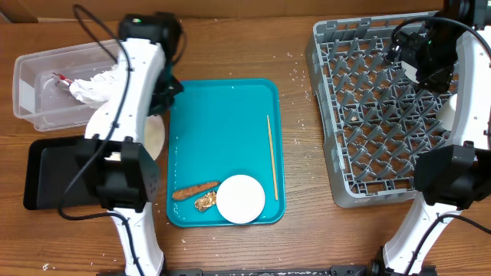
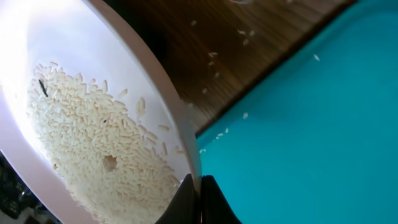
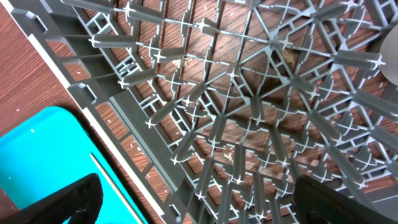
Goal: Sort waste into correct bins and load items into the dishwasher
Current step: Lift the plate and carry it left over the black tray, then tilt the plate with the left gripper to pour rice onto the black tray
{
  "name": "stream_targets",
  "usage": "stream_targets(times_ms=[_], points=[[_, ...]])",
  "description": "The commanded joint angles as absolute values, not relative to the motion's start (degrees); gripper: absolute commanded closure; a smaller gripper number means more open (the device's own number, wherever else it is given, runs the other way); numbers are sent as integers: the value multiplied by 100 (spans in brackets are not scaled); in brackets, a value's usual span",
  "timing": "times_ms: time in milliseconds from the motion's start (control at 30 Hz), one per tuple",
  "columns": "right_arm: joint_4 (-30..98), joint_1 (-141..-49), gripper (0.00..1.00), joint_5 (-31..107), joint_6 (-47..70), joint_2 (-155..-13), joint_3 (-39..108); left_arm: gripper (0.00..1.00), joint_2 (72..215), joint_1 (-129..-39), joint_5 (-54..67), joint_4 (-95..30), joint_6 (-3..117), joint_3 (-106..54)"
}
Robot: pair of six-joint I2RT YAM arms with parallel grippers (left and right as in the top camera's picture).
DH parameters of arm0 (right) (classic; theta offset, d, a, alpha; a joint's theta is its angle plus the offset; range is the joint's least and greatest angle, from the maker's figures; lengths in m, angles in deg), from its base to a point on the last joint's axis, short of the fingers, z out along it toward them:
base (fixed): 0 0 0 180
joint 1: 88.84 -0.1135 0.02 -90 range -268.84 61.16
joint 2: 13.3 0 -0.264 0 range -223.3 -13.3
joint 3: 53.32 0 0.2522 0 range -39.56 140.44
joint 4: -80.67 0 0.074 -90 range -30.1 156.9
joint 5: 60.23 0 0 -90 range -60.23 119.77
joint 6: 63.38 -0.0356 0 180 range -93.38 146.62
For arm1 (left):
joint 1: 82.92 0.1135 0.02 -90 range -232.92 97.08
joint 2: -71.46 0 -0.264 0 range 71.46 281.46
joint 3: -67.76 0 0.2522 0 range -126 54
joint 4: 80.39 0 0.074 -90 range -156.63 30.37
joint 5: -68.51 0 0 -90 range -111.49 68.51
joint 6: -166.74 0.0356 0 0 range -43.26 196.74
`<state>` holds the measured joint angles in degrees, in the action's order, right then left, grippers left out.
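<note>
My left gripper (image 2: pixel 200 198) is shut on the rim of a white bowl (image 2: pixel 124 56) holding loose rice grains (image 2: pixel 93 137). In the overhead view this bowl (image 1: pixel 156 138) shows beside the left edge of the teal tray (image 1: pixel 222 115), mostly under the arm. The clear tub (image 1: pixel 38 92) holds crumpled napkins (image 1: pixel 90 87), and the black tray (image 1: pixel 50 172) lies in front of it. An orange-brown strip (image 1: pixel 194 189), a golden scrap (image 1: pixel 204 202) and a white round dish (image 1: pixel 240 198) lie on the teal tray. My right gripper (image 3: pixel 199 202) hangs open above the grey dish rack (image 1: pixel 376 123).
A thin wooden stick (image 1: pixel 271 157) lies along the teal tray's right side. Stray rice grains (image 2: pixel 211 59) dot the wooden table beside the tray. Something white (image 1: pixel 447 109) shows at the rack's right side, half hidden by the right arm.
</note>
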<state>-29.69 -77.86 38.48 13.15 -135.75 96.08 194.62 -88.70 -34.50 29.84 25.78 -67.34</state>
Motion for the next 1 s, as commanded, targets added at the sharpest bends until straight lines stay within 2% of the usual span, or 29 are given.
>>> stream_targets(times_ms=[0, 467, 967], points=[[-2943, -7784, 0, 3816, 1311, -13536, 9625, 96, 19295, -8468, -3337, 3023, 2836, -6852], [-2943, -7784, 0, 3816, 1311, -13536, 9625, 96, 19295, -7426, -3223, 2514, 3199, -6730], [-2943, -7784, 0, 3816, 1311, -13536, 9625, 96, 19295, -6523, -2097, 2260, 3896, -6730]])
